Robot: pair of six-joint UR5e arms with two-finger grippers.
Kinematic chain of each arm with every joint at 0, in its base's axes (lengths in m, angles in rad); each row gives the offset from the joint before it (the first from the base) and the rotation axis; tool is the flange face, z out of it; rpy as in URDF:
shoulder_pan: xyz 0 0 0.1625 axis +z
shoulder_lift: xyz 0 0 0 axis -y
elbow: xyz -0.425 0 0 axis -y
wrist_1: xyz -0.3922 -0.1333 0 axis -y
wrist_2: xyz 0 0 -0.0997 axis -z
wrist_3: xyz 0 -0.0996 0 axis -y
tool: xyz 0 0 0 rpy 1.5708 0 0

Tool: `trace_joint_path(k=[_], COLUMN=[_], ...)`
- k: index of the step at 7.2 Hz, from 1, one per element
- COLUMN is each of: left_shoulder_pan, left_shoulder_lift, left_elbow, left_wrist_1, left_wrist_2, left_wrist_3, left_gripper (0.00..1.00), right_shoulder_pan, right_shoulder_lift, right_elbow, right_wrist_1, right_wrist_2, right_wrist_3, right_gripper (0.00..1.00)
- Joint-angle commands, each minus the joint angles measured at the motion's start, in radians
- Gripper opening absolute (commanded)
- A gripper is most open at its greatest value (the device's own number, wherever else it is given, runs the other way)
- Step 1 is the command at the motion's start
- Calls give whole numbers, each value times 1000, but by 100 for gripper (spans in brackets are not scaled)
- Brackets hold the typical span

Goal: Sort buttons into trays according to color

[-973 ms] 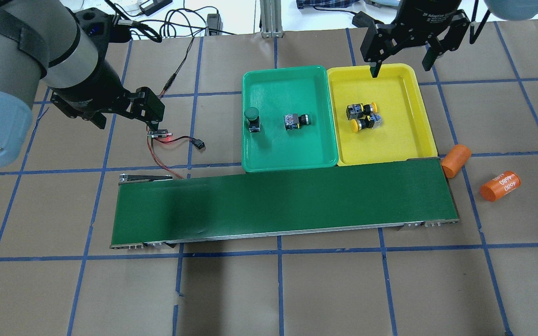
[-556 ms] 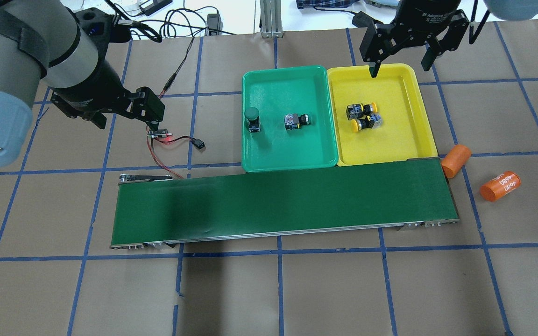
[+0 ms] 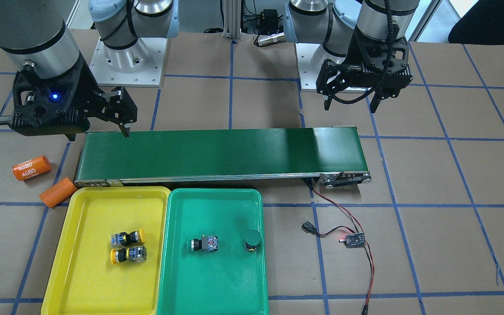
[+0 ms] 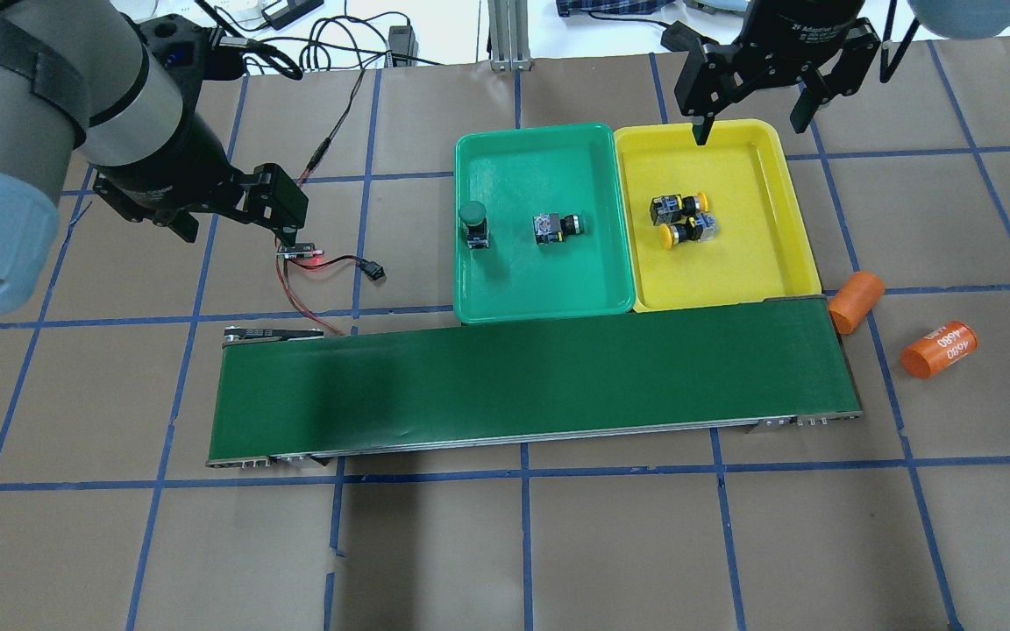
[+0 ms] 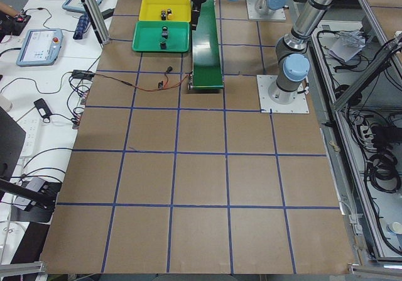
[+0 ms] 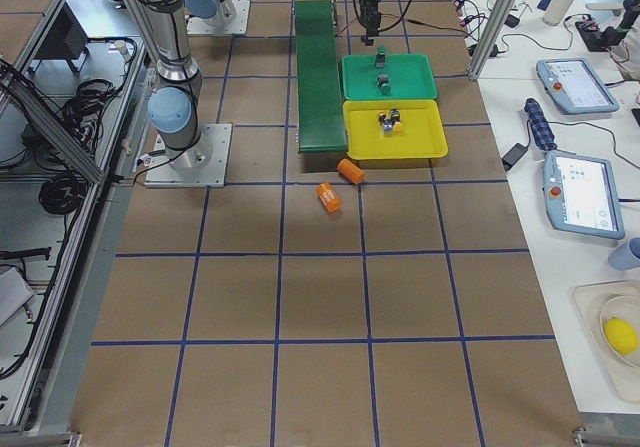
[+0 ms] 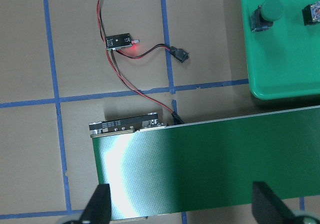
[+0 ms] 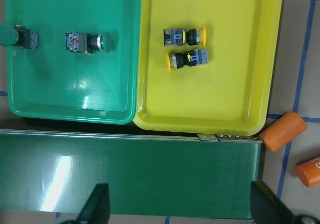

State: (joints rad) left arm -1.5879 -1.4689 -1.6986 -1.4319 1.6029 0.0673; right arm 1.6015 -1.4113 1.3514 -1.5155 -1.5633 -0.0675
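Two yellow buttons [image 4: 679,207] [image 4: 685,230] lie side by side in the yellow tray [image 4: 724,276]. Two green buttons sit in the green tray [image 4: 540,285], one upright [image 4: 473,224] and one on its side [image 4: 558,227]. My right gripper [image 4: 749,131] is open and empty, high over the yellow tray's near edge. Its wrist view shows both trays and all the buttons [image 8: 184,36]. My left gripper [image 4: 240,230] is open and empty above the table, left of the green tray. Its fingers [image 7: 100,206] hang over the belt's left end.
The long dark green conveyor belt [image 4: 531,377] lies along the trays' near edge. Two orange cylinders [image 4: 856,301] [image 4: 938,349] lie to the right of the belt, one marked "4680". A small circuit board [image 4: 299,251] with a red light and wires lies under my left gripper.
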Motion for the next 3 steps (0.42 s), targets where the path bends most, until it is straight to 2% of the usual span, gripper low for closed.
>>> trace_joint_path(k=[1,3], left_shoulder_pan=[0,0], left_shoulder_lift=[-1,1], left_elbow=[0,-4], left_wrist_1=[1,1], left_wrist_2=[0,0], left_wrist_3=[0,0], left_gripper=[100,100], right_shoulder_pan=[0,0], right_shoulder_lift=[0,0], right_elbow=[0,0], right_wrist_1=[0,0], right_wrist_2=[2,-1], right_wrist_3=[0,-2], right_gripper=[100,100])
